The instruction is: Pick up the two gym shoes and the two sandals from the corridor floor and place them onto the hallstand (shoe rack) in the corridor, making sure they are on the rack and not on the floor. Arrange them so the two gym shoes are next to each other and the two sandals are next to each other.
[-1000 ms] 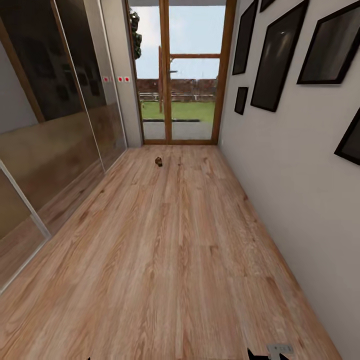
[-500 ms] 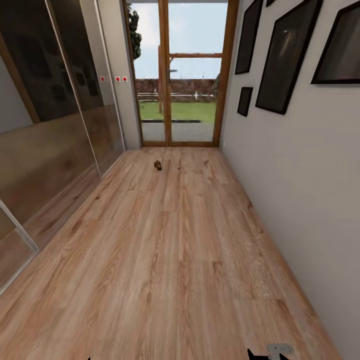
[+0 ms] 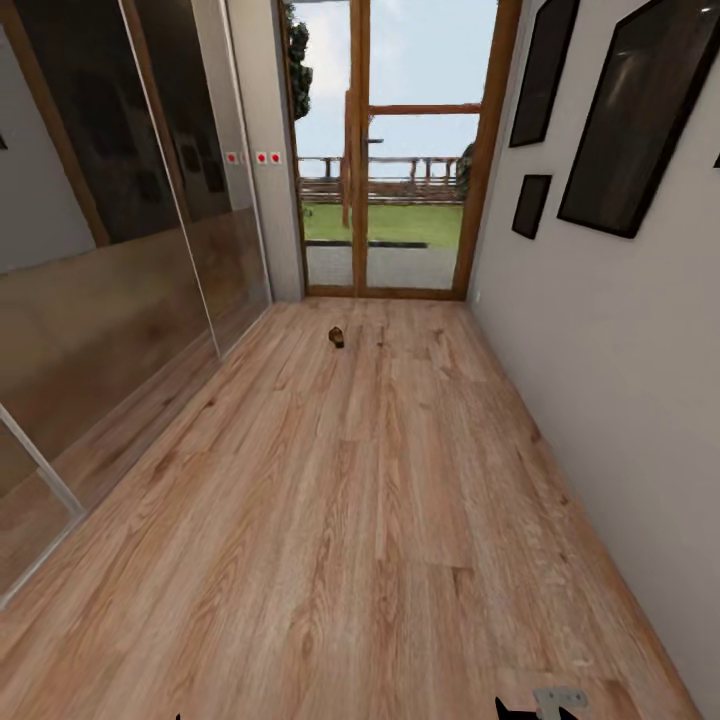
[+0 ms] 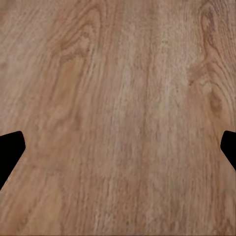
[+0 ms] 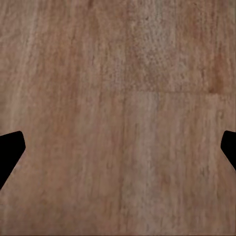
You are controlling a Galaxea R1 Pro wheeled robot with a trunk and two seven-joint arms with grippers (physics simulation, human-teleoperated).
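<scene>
The corridor floor point(image 3: 350, 520) of light wood planks runs ahead to a glass door. Far down it, near the door, lies a small dark brown thing point(image 3: 337, 337), too small to tell whether it is a sandal. The gym shoes and the hallstand are out of view. My left gripper point(image 4: 118, 152) hangs open over bare planks, its black fingertips point(image 4: 10, 150) far apart with nothing between them. My right gripper point(image 5: 118, 152) is open in the same way over the floor point(image 5: 123, 98).
A mirrored sliding-door wardrobe point(image 3: 110, 260) lines the left side. A white wall point(image 3: 610, 380) with black picture frames point(image 3: 640, 110) lines the right. The wood-framed glass door point(image 3: 395, 170) closes the far end. A grey bracket point(image 3: 558, 697) of my right arm shows at the bottom edge.
The whole head view has shifted: door and brown thing now sit further right and slightly lower, and the wall frames have slid toward the edge. The camera moved, not the things.
</scene>
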